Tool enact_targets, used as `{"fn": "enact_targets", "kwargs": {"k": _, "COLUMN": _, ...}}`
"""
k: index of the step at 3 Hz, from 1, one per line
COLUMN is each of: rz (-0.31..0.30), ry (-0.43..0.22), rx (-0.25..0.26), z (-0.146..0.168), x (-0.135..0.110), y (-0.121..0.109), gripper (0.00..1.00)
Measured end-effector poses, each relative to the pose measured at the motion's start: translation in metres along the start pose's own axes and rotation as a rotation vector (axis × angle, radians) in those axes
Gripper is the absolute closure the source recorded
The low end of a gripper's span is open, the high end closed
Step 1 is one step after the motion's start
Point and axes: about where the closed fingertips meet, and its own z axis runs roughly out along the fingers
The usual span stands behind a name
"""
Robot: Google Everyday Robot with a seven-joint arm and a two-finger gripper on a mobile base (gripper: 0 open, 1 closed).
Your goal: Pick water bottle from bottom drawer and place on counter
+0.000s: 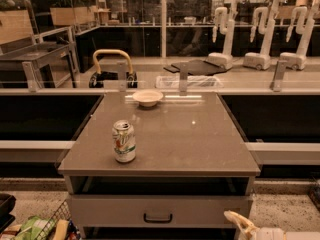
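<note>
The water bottle is not in view. The counter (180, 134) is a glossy grey-brown slab on the grey drawer unit in the middle of the camera view. A silver-and-green soda can (124, 141) stands upright near its front left. The drawer front (100, 210) with a dark handle (157, 217) below the counter is shut. My gripper (239, 223) shows as a pale part at the bottom right, low beside the drawer front and right of the handle, touching nothing I can see.
A small pale bowl (147, 97) sits at the counter's far edge. Long pale ledges (35, 145) run off on both sides. A wire basket with packets (42, 228) stands at the bottom left. White robot arms (260, 34) stand far behind glass.
</note>
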Motion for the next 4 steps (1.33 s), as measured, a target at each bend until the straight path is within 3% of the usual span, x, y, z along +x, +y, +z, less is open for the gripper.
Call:
{"fn": "enact_targets", "kwargs": {"k": 1, "rz": -0.002, "ry": -0.004, "rx": -0.004, "z": 0.002, "x": 0.002, "y": 0.001, "gripper": 0.0}}
{"fn": "enact_targets", "kwargs": {"k": 2, "rz": 0.003, "ry": -0.05, "rx": -0.012, "z": 0.018, "x": 0.011, "y": 0.0, "gripper": 0.0}}
{"fn": "enact_targets", "kwargs": {"k": 3, "rz": 0.015, "ry": -0.158, "rx": -0.009, "z": 0.064, "x": 0.03, "y": 0.01, "gripper": 0.0}}
{"fn": "enact_targets", "kwargs": {"k": 4, "rz": -0.01, "ry": -0.281, "rx": 0.116, "z": 0.14, "x": 0.062, "y": 0.002, "gripper": 0.0}}
